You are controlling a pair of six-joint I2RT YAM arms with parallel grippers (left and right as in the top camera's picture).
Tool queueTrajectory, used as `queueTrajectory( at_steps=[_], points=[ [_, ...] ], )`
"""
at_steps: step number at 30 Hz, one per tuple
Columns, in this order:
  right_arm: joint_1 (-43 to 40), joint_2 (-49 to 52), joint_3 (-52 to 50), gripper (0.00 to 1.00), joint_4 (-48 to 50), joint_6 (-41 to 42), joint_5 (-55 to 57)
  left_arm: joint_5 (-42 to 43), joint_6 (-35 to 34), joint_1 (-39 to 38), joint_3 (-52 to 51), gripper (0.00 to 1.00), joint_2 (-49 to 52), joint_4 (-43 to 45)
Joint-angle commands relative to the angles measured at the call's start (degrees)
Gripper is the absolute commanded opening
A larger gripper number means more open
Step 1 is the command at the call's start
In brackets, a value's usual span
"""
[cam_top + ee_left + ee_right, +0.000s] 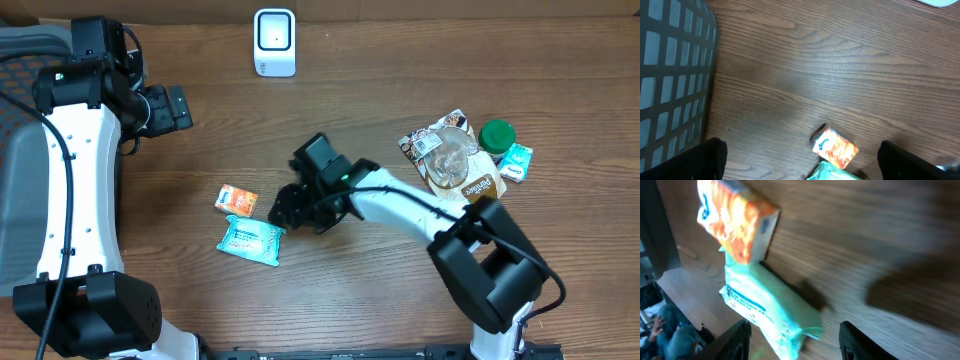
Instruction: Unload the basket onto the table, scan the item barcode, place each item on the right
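Note:
A teal wipes pack (250, 239) lies flat on the wooden table left of centre, with a small orange tissue pack (236, 200) just behind it. My right gripper (283, 208) hovers low at the teal pack's right end. In the right wrist view the teal pack (765, 310) reaches in between the fingers of the right gripper (796, 332), which stand apart, with a gap on the right side. The orange pack (735, 225) lies beyond. A white barcode scanner (274, 42) stands at the far edge. My left gripper (170, 108) is open at the far left, holding nothing.
A pile of goods sits at the right: a crinkled snack bag (450, 155), a green-lidded jar (496, 133) and a small teal packet (516, 160). A grey mesh basket (20, 150) borders the left edge and shows as grey basket mesh (670, 75) in the left wrist view.

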Motion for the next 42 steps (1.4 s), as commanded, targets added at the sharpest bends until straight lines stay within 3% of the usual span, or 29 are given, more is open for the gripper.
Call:
queueTrajectory(
  at_steps=[1, 8, 14, 20, 31, 42],
  points=[
    [2.5, 2.4, -0.5, 0.55, 1.4, 1.5, 2.1, -0.6, -0.2, -0.1, 0.4, 0.99, 0.3, 0.0],
    [4.7, 5.9, -0.5, 0.52, 2.3, 3.1, 2.3, -0.6, -0.2, -0.1, 0.4, 1.0, 0.3, 0.0],
    [4.2, 7.3, -0.5, 0.23, 2.6, 3.4, 2.3, -0.6, -0.2, -0.1, 0.4, 1.0, 0.3, 0.0],
    [4.1, 7.3, -0.4, 0.04, 2.9, 3.1, 2.3, -0.6, -0.2, -0.1, 0.4, 0.99, 0.3, 0.0],
    [1.8, 2.8, 1.8, 0.04, 0.3, -2.6, -1.1, -0.6, -0.2, -0.1, 0.4, 1.0, 0.3, 0.0],
    [1.8, -18.1, 2.0, 0.04, -16.0, -10.8, 32.2, -0.6, -0.2, -0.1, 0.4, 0.99, 0.3, 0.0]
  ],
)
